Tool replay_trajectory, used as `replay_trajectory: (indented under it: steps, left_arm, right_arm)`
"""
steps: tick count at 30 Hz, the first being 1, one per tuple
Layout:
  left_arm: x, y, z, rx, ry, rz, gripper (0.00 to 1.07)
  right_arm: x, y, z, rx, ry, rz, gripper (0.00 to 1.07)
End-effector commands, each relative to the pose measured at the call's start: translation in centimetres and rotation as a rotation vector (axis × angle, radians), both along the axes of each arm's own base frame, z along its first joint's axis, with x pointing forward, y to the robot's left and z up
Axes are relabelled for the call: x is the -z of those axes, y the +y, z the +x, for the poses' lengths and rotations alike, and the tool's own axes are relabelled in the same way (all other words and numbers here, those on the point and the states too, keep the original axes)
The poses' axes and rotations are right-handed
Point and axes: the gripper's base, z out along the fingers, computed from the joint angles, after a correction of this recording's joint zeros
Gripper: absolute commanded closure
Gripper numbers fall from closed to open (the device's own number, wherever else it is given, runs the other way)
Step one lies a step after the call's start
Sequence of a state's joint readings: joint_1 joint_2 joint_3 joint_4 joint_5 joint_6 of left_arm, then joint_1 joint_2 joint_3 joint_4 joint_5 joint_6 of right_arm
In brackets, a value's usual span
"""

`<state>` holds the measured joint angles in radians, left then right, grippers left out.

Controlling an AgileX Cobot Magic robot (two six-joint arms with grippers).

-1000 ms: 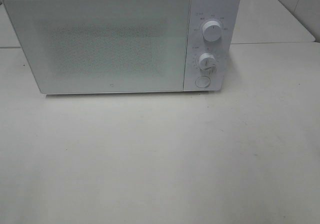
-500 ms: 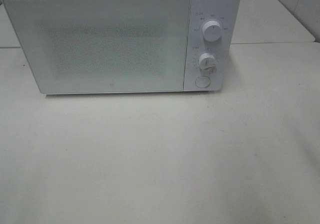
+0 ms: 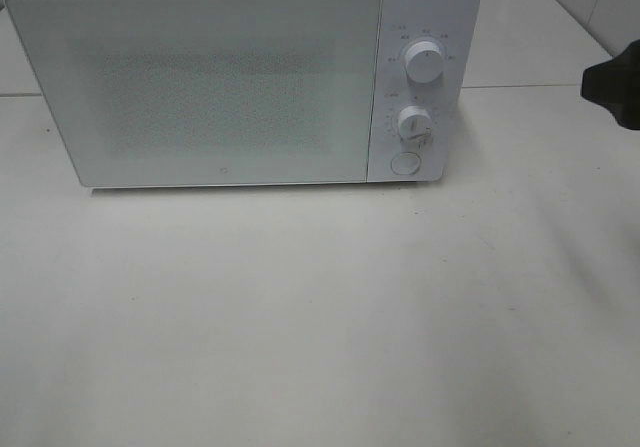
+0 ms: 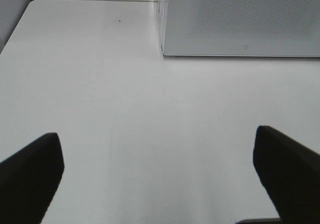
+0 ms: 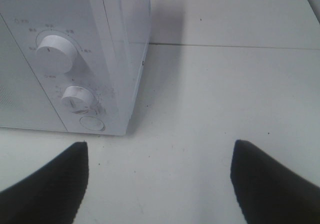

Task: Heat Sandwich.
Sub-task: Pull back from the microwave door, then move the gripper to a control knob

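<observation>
- High view: a white microwave (image 3: 240, 77) stands at the back of a pale table (image 3: 320, 317), with its door (image 3: 200, 87) shut. To the right of the door are two knobs, upper (image 3: 424, 64) and lower (image 3: 413, 123), and a round button (image 3: 404, 163) below them.
- What is new here is a dark part of the right arm (image 3: 612, 85) at the right edge, level with the knobs. Half a second ago that edge was bare. I take this as the first reach toward the microwave's control side, probably to get the door open.
- The sandwich shows in none of the views. It may be out of frame or behind the frosted door; I cannot tell which.
- Left wrist view: the left gripper (image 4: 160, 174) hangs over bare table in front of the microwave's lower left corner. Its jaws are spread wide with nothing between them.
- Right wrist view: the right gripper (image 5: 160, 184) faces the microwave's right front corner, near the knobs and button but touching nothing. Its jaws are also spread and empty.
- The task looks barely begun.
</observation>
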<state>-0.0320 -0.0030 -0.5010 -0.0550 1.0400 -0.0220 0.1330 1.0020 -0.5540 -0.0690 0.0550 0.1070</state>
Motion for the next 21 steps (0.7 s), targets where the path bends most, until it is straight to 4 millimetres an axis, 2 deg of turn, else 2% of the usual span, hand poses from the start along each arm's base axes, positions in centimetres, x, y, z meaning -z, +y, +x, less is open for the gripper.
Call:
replay_trajectory:
  steps: [1, 6, 10, 21]
  left_arm:
    - [0.1, -0.1, -0.3, 0.002, -0.030, -0.013, 0.09]
    - [0.1, -0.1, -0.3, 0.002, -0.030, -0.013, 0.09]
    - [0.1, -0.1, -0.3, 0.002, -0.030, -0.013, 0.09]
    - [0.1, -0.1, -0.3, 0.002, -0.030, -0.013, 0.09]
  right_arm:
    - [0.2, 0.2, 1.6, -0.003, -0.066, 0.017, 0.32]
    - [1.0, 0.4, 2.3, -0.009, -0.100, 0.024, 0.32]
    - [3.1, 0.5, 2.4, -0.036, -0.207, 0.020, 0.32]
    - [6.3, 0.3, 2.7, 0.006, -0.207, 0.044, 0.32]
